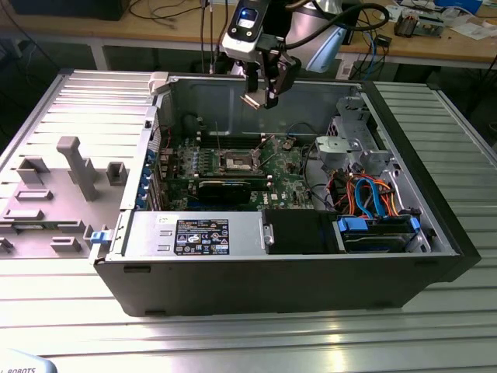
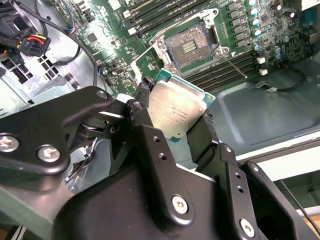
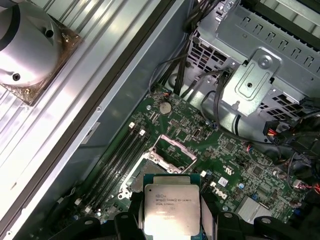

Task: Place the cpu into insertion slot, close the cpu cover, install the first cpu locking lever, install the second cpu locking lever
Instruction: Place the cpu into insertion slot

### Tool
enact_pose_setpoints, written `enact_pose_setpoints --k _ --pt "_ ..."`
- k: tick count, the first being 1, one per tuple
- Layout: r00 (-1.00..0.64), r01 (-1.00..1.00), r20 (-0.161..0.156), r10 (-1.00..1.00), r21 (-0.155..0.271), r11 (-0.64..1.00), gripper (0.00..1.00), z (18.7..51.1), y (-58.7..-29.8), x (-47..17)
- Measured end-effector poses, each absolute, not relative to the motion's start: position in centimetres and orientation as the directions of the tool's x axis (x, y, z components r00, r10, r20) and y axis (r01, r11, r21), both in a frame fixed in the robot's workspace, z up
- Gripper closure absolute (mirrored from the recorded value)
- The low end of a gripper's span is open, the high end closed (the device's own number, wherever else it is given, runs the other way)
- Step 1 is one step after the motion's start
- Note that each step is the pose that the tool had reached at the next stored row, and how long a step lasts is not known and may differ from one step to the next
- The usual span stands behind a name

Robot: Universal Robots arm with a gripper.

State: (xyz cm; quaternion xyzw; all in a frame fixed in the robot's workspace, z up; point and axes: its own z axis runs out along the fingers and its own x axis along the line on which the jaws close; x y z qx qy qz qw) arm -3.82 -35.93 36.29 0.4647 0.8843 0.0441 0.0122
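Silver-topped cpu (image 2: 176, 112) sits clamped in the gripper (image 1: 260, 97). It hangs above the motherboard's bare socket (image 1: 237, 162).

The black jaws hide two edges of the cpu (image 2: 176, 111) in the second wrist view. In the exterior view the socket (image 1: 237, 162) is too small to make out in detail.

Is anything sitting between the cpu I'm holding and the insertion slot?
Nothing visible does. The hand grips the cpu above the open case, and in the second wrist view the insertion slot lies uncovered, contacts exposed, with only open air between them.
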Motion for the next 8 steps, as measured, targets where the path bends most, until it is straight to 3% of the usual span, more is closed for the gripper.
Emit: enact_pose_setpoints --k 8 --pt "-0.524 0.849 0.019 0.851 0.089 0.521 0.46 36.26 -35.93 -3.82"
